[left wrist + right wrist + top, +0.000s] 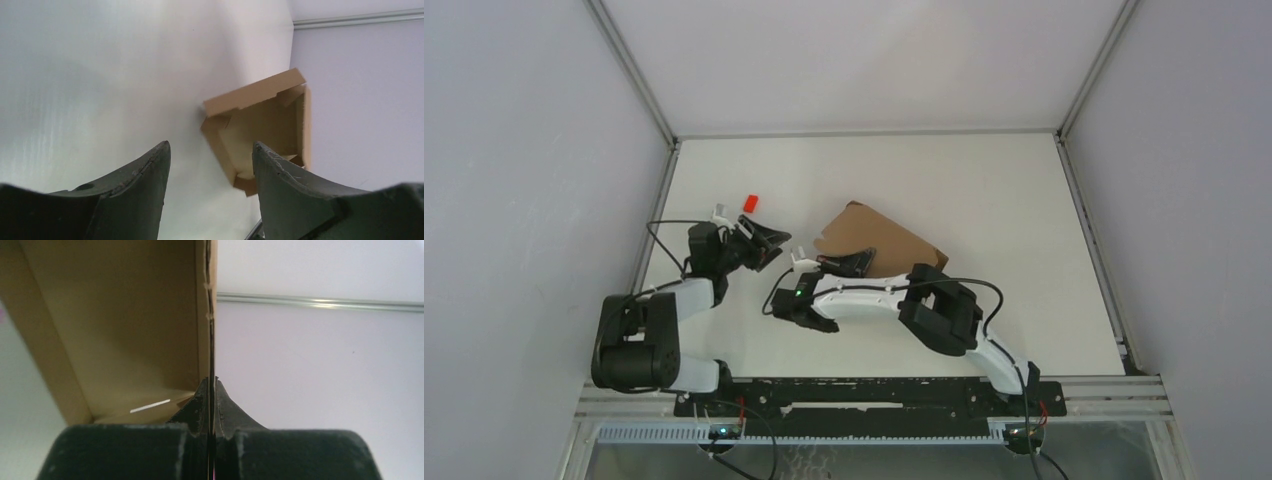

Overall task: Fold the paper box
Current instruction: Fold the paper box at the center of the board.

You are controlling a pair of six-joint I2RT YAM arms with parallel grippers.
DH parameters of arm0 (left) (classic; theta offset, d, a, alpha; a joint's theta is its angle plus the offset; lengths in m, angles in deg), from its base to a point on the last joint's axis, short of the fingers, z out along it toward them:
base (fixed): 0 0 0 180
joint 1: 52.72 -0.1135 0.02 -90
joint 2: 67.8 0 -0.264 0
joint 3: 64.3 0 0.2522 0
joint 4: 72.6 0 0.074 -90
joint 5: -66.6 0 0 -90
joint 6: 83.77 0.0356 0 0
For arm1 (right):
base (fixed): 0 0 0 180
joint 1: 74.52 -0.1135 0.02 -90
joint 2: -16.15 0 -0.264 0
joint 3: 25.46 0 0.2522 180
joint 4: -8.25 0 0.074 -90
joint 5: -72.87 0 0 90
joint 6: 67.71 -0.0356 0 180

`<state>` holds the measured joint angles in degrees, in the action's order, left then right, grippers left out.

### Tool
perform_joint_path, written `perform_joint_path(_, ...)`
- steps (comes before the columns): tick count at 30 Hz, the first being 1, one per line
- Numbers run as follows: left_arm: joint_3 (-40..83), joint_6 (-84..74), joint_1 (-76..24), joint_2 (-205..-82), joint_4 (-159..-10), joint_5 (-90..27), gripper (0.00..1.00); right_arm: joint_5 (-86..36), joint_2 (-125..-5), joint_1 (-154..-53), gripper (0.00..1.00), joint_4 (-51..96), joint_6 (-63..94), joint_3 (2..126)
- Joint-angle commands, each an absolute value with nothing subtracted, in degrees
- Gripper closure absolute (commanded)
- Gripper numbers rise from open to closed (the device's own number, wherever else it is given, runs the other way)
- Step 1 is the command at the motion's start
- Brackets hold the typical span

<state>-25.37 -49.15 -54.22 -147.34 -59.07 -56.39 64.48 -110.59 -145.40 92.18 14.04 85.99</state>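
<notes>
On the table [984, 180] are one paper box [879, 238] and one red block [749, 202].

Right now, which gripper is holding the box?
The right gripper, shut on a side wall of the box; the left gripper is open, apart from it.

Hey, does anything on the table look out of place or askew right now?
The paper box is tipped up on edge rather than lying flat. Its open side faces the open left pincer, and the right pincer is shut on one wall. A small red block lies alone near the left pincer, apart from the box.
</notes>
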Motion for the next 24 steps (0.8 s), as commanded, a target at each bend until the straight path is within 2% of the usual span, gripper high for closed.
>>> perform_joint_path(1, -23.7, -51.2, -54.8, -149.0, -52.7, -59.3, 0.34, 66.0, -113.0, -146.8, 1.00, 100.7, 3.4, 89.1)
perform_joint_path(13, -23.2, -55.1, -54.7, -155.5, -42.9, -62.0, 0.33, 67.7, -110.8, -147.4, 1.00, 110.1, -6.0, 91.5)
perform_joint_path(20, -22.3, -54.7, -54.0, -155.2, -42.7, -62.7, 0.33, 68.9, -108.7, -148.9, 1.00, 110.8, -5.8, 92.6)
perform_joint_path(24, -21.5, -53.1, -53.2, -154.9, -42.4, -62.9, 0.29, 67.8, -107.9, -149.9, 1.00, 110.1, -4.8, 91.9)
